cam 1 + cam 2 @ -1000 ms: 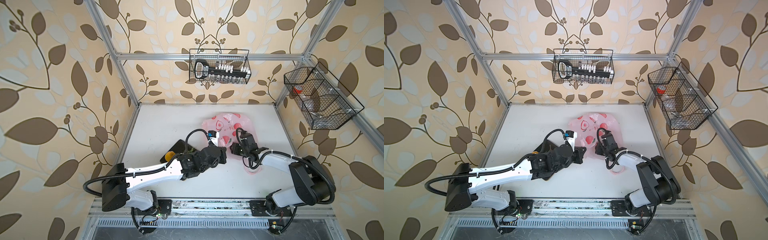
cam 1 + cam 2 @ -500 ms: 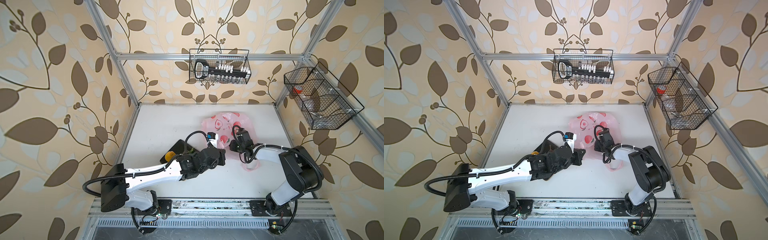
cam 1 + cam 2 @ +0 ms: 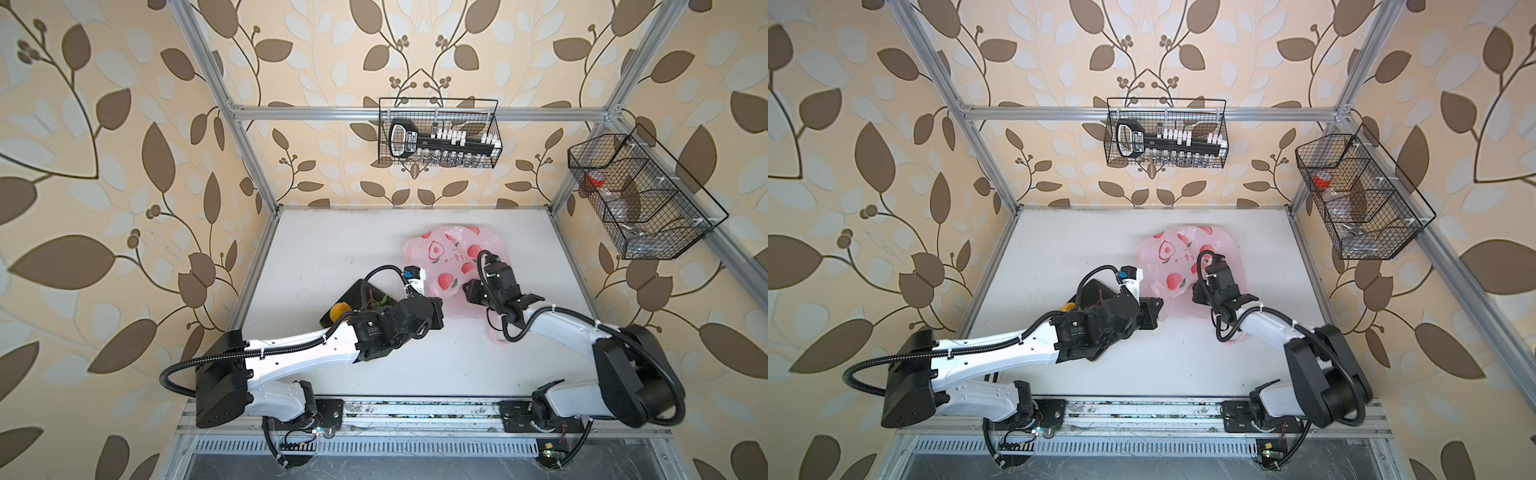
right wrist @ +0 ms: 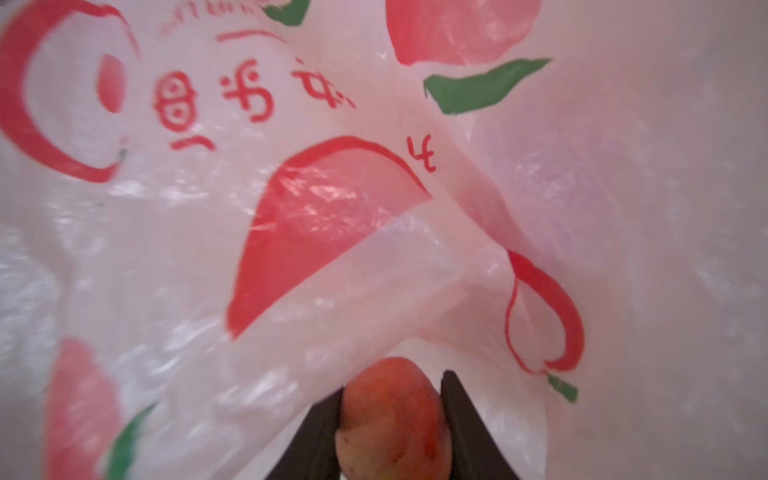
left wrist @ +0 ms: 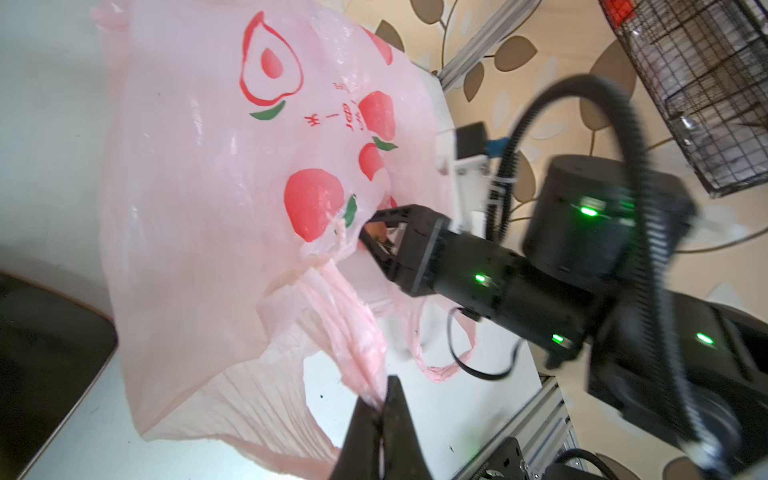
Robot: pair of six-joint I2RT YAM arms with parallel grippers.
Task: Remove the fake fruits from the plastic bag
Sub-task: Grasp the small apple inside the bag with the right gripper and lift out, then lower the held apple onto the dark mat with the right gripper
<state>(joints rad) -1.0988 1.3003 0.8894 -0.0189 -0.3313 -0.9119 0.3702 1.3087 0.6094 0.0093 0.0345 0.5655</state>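
Observation:
The pink plastic bag [image 3: 446,255] [image 3: 1177,257] lies on the white table, printed with flat peach pictures. My left gripper [image 5: 384,399] is shut on one twisted loop handle [image 5: 349,332] and holds the mouth up. In both top views it sits at the bag's near edge [image 3: 434,299] [image 3: 1152,305]. My right gripper [image 4: 392,386] [image 5: 370,232] reaches into the bag's mouth. It is shut on a small pink-orange peach [image 4: 392,415], a fake fruit. A yellow-orange fruit [image 3: 340,309] lies on the dark mat [image 3: 353,293], partly behind my left arm.
The bag's other loop handle [image 5: 436,370] lies loose on the table under my right wrist. A wire basket [image 3: 440,139] hangs on the back wall and another [image 3: 636,195] on the right wall. Aluminium frame posts edge the table.
My right gripper's jaws have closed in on the peach inside the bag, and the right arm's elbow has shifted. My left gripper has kept its hold on the handle.

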